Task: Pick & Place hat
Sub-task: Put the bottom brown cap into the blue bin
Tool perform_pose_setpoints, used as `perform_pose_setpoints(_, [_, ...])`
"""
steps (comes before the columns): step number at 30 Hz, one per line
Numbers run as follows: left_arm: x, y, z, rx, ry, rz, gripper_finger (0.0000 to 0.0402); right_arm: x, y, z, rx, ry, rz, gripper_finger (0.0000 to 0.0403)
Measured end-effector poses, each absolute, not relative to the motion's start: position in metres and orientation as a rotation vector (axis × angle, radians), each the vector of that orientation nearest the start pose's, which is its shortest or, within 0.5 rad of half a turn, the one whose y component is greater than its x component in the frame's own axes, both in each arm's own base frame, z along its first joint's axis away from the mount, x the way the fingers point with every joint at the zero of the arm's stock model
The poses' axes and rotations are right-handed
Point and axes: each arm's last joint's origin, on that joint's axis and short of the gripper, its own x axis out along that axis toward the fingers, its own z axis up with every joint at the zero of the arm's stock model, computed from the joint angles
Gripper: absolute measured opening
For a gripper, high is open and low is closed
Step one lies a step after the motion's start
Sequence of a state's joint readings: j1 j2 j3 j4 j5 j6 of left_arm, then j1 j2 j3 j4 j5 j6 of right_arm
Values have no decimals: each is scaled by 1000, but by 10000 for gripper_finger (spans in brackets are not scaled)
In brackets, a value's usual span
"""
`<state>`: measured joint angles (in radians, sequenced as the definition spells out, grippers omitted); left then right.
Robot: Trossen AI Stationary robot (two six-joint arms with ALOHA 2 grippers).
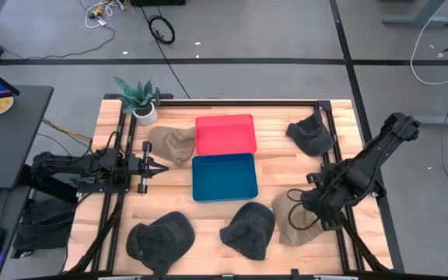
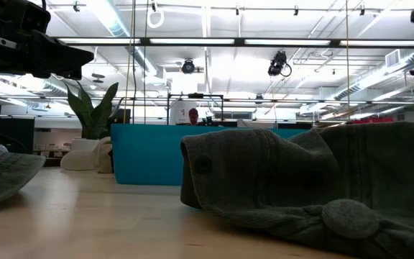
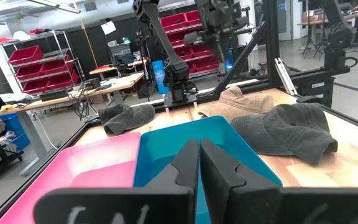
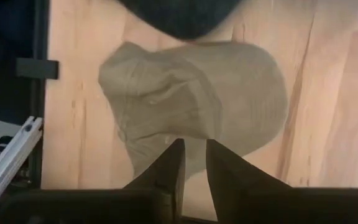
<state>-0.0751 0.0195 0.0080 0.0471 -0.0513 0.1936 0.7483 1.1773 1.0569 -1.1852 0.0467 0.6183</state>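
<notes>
A tan hat [image 1: 286, 225] [image 4: 191, 81] lies flat on the wood near the table's near right corner. My right gripper [image 1: 300, 208] [image 4: 192, 149] stands over it, pointing down, its fingers nearly together with nothing between them. My left gripper [image 1: 162, 166] [image 3: 199, 155] is shut and holds nothing. It hovers level at the left of the blue bin [image 1: 224, 177], pointing right. A red bin [image 1: 225, 134] sits behind the blue one. A second tan hat [image 1: 172, 142] lies beside the red bin. My right gripper hovers over the tan hat, coming from above and pointing down. The hat lies spread on the table. No layer is caught.
Three dark hats lie on the table: near left [image 1: 160, 237], near middle [image 1: 249, 229] and far right [image 1: 311, 134]. A potted plant [image 1: 140, 101] stands at the far left corner. A black frame rail [image 1: 341, 117] runs along the table's edges.
</notes>
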Motion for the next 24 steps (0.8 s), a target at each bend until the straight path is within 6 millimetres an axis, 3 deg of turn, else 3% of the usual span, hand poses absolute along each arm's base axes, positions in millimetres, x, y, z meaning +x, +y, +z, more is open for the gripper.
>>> perform_pose_setpoints(9, [98,-6,169,191,-38,-20,18,135,124,239,-65,1435,132,84])
perform_pose_setpoints(20, [98,-6,169,191,-38,-20,18,137,124,196,-22,1386,204,222])
perform_pose_setpoints(24, [98,-6,169,191,-38,-20,18,139,125,186,18,1354,230,243])
